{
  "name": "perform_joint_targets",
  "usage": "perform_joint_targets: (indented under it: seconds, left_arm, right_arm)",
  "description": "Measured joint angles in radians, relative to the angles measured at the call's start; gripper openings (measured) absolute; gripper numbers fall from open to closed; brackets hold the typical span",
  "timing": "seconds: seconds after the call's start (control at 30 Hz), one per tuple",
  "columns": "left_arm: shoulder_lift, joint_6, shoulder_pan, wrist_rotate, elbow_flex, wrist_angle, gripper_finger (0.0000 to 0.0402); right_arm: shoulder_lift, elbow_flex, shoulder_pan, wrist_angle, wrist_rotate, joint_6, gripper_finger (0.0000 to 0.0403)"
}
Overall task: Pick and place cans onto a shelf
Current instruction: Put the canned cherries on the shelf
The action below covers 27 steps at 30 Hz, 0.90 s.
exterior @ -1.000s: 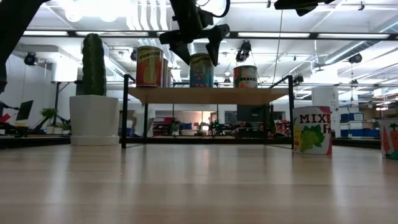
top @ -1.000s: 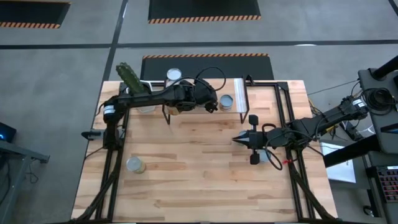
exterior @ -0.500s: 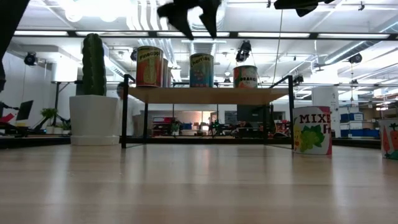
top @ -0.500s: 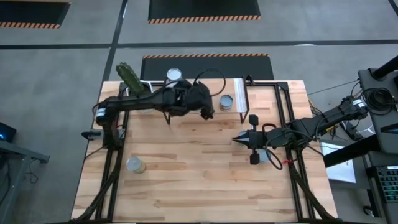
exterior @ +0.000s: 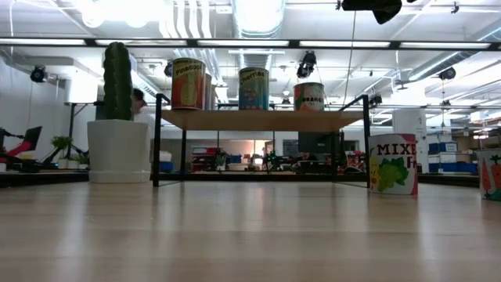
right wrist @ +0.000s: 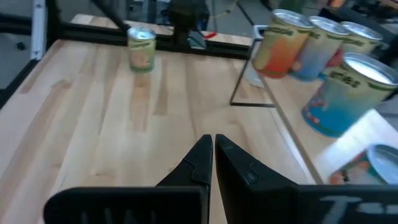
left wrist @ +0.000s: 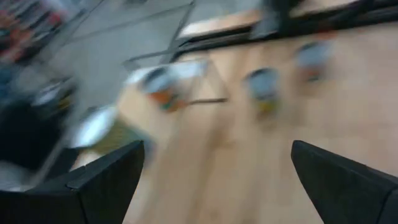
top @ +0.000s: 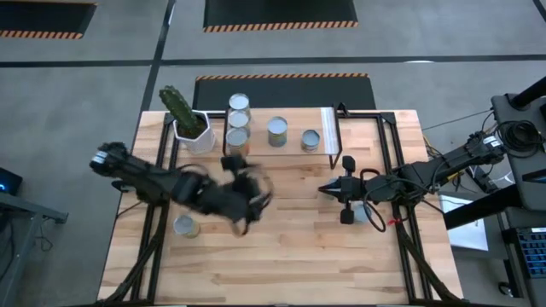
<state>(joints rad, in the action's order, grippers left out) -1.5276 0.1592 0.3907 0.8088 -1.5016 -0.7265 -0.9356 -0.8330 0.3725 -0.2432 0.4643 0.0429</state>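
Observation:
Several cans stand upright on the shelf (top: 290,152) at the table's far side, among them a middle can (top: 277,130) and one near the white strip (top: 310,139); they also show in the low view (exterior: 254,88). A lone can (top: 183,226) stands on the table at the near left. My left gripper (top: 252,205) hangs open and empty over the table's middle; its wrist view (left wrist: 217,186) is blurred. My right gripper (top: 328,189) is shut and empty right of centre, and also shows in its wrist view (right wrist: 211,155). Another can (top: 367,213) stands by the right arm.
A white pot with a green cactus (top: 189,128) stands at the shelf's left end. Black frame rails run along the table's left and right edges (top: 397,170). Bare tabletop lies between the shelf and the near edge (top: 281,256).
My left gripper has risen from the middle can on the shelf and swung fast toward the table's near-left, now over the table's middle. The can stays upright on the shelf.

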Motion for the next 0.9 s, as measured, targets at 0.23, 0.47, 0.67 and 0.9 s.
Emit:
perform_joint_targets:
  seconds: [0.23, 0.47, 0.67, 0.9]
  left_arm:
    - [0.193, -0.119, 0.156, -0.040, 0.475, 0.702, 0.0387]
    - [0.257, -0.300, 0.161, -0.030, 0.766, 1.132, 0.0386]
    - [0.330, -0.389, 0.159, -0.013, 0.840, 1.191, 0.0347]
    - [0.447, -0.398, 0.165, -0.119, 0.872, 1.149, 0.0233]
  right_arm:
    - [0.000, 0.000, -0.045, 0.002, 0.008, 0.067, 0.0009]
    - [-0.001, -0.021, -0.176, 0.010, -0.027, 0.070, 0.0009]
    - [-0.003, -0.047, -0.311, 0.016, -0.133, 0.032, 0.0009]
    - [-0.029, -0.092, -0.411, 0.017, -0.151, -0.016, 0.0009]
